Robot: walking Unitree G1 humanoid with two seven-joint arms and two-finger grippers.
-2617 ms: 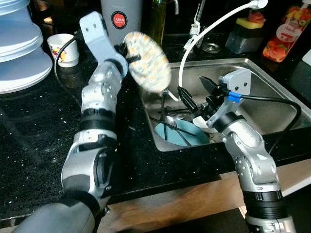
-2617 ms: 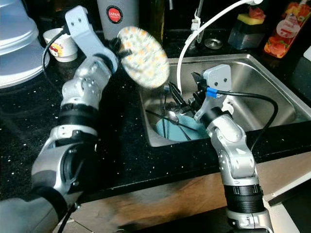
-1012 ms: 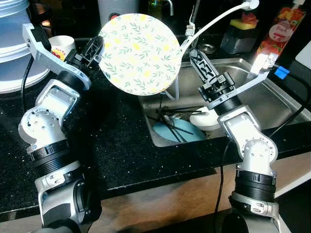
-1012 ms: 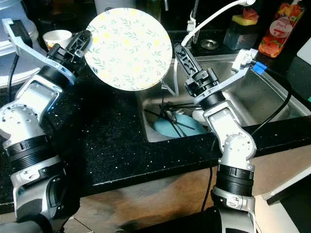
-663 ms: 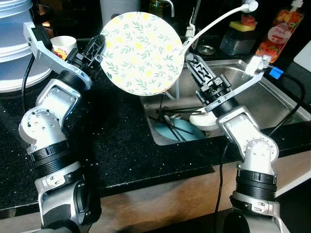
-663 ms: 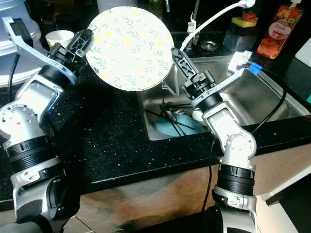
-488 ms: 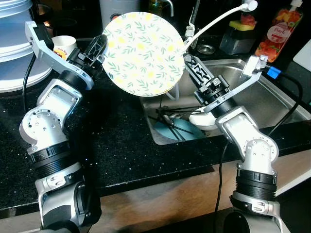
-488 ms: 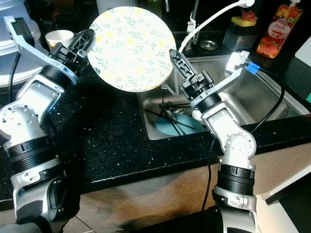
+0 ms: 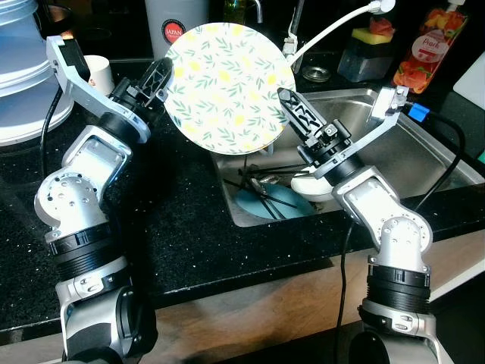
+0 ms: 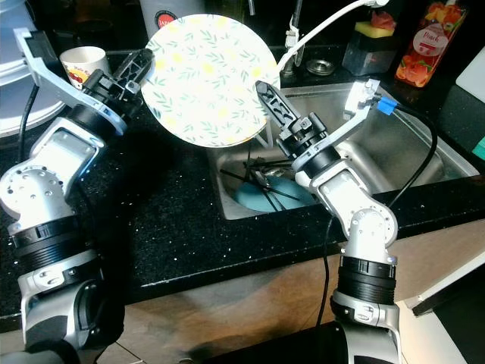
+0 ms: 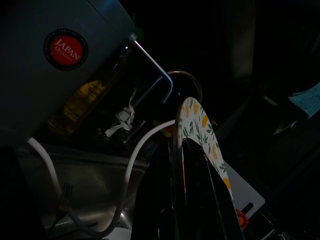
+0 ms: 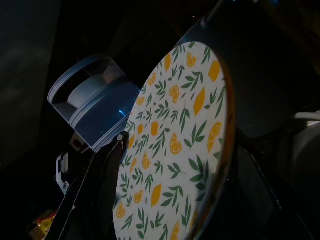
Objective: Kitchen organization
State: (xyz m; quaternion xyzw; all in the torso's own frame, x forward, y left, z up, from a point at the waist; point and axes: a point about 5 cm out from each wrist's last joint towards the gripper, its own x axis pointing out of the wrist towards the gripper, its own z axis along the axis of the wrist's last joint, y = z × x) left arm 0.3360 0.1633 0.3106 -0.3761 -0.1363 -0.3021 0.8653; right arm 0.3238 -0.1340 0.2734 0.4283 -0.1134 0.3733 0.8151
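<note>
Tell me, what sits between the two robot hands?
The round lemon-patterned plate, clamped at its edge by the left end effector; the right end effector touches its opposite edge, eye views.

Location: a home kitchen. A black speckled countertop [image 9: 189, 227] surrounds a steel sink [image 9: 424, 144] holding dishes. A faucet hose [image 9: 333, 30] rises behind it.

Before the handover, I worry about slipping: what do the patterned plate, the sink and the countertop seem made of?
Lemon-print plate, pinched at its rim by the left tool: likely glazed ceramic or melamine; smooth printed face, thin rim. Sink: stainless steel, brushed grey sheen. Countertop: polished black stone or composite, with glittering specks.
</note>
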